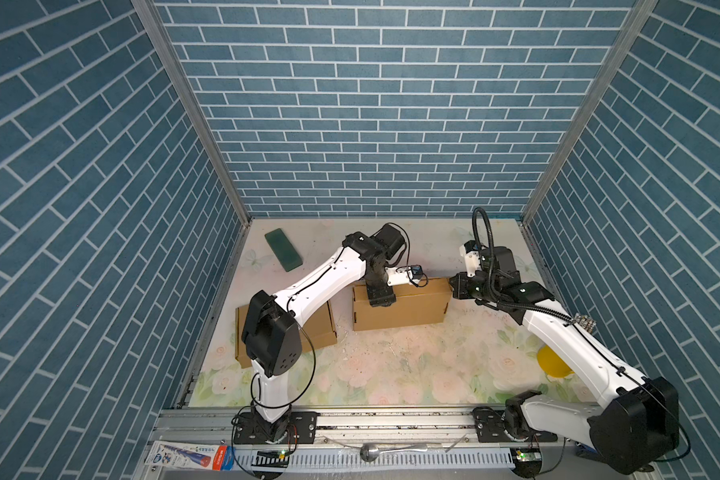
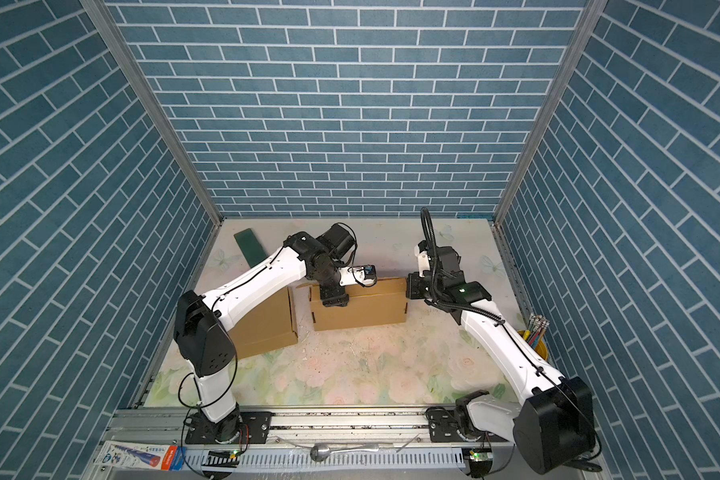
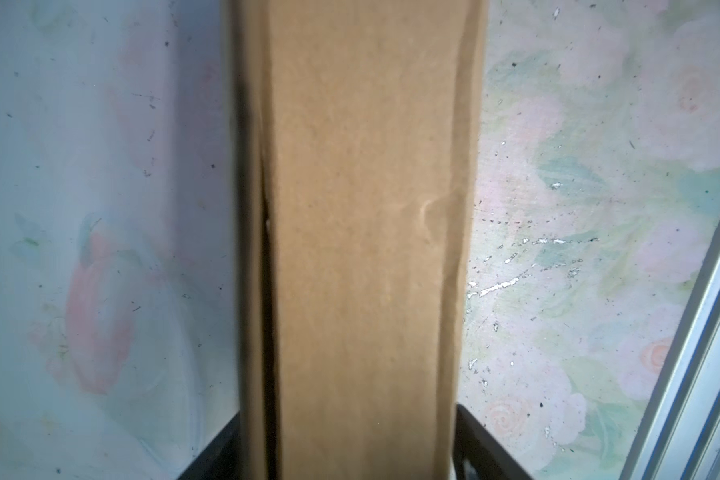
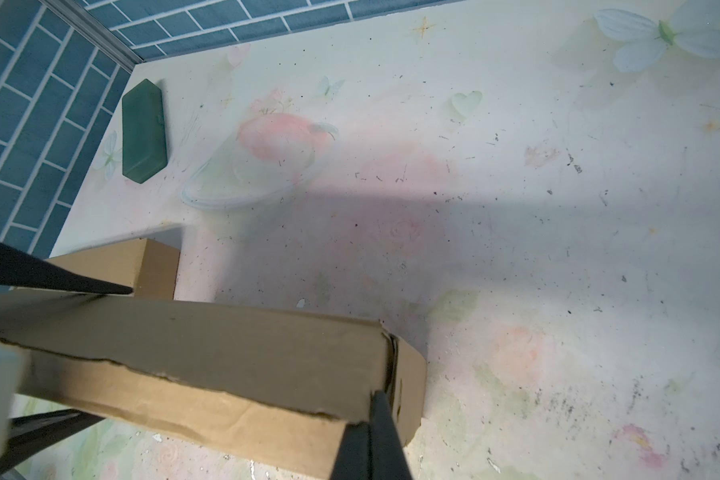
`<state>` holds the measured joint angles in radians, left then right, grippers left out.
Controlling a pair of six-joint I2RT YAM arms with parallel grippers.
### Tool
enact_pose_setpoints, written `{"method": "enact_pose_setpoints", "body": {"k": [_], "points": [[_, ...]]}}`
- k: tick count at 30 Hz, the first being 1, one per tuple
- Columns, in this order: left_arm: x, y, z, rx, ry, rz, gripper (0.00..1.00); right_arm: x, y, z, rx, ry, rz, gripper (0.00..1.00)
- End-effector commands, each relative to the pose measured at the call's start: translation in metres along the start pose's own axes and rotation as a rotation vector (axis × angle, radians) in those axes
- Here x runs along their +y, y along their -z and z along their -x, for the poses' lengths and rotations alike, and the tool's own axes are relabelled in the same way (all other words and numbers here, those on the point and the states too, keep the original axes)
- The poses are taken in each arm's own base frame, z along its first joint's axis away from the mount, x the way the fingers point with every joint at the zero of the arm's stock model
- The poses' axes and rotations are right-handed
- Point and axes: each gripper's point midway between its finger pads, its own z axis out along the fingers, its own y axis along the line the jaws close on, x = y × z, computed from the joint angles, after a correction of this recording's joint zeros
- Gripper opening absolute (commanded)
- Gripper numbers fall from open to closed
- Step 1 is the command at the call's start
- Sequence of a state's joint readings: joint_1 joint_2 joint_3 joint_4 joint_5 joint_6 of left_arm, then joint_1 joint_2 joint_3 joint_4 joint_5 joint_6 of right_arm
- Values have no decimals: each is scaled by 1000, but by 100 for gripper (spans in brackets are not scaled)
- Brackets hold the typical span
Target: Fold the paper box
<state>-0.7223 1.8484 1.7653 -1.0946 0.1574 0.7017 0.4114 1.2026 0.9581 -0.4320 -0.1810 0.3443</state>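
The brown paper box (image 1: pixel 404 311) (image 2: pixel 362 309) stands on a long edge at mid-table with its flaps closed. My left gripper (image 1: pixel 380 305) (image 2: pixel 334 301) reaches down over the box's left part. In the left wrist view the box's narrow top face (image 3: pixel 366 249) runs between the black fingers (image 3: pixel 479 444), which stand open on either side of it. My right gripper (image 1: pixel 451 286) (image 2: pixel 408 286) is at the box's right end. Its tips (image 4: pixel 377 399) are shut together and touch the upper corner of the box (image 4: pixel 208 332), with nothing between them.
A second cardboard box (image 1: pixel 321 328) (image 2: pixel 267 320) stands at the left, partly behind the left arm. A green flat case (image 1: pixel 282 249) (image 4: pixel 144 133) lies at the back left. A yellow cup (image 2: pixel 537 336) of pens sits at the right wall. Blue-tiled walls enclose the floral table.
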Motion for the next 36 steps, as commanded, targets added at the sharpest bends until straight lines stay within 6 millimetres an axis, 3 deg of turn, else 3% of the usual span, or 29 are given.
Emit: {"method": "enact_pose_setpoints", "body": {"k": [1, 6, 9, 15, 19, 28, 36], "points": [[-4, 30, 8, -82, 8, 30, 75, -20, -8, -59, 222, -84, -87, 0], [-5, 62, 11, -205, 51, 89, 75, -20, -8, -58, 218, -90, -90, 0], [0, 82, 2, -258, 134, 138, 74, -19, -8, -56, 210, -89, -91, 0], [11, 104, -57, -287, 398, 212, 64, -16, -8, -53, 205, -82, -88, 0], [16, 99, -87, -275, 481, 262, 59, -14, -6, -49, 201, -76, -84, 0], [35, 69, -91, -231, 443, 300, 51, -12, -2, -46, 198, -66, -84, 0], [43, 57, -90, -202, 444, 284, 26, -10, -2, -48, 202, -64, -83, 0]]}}
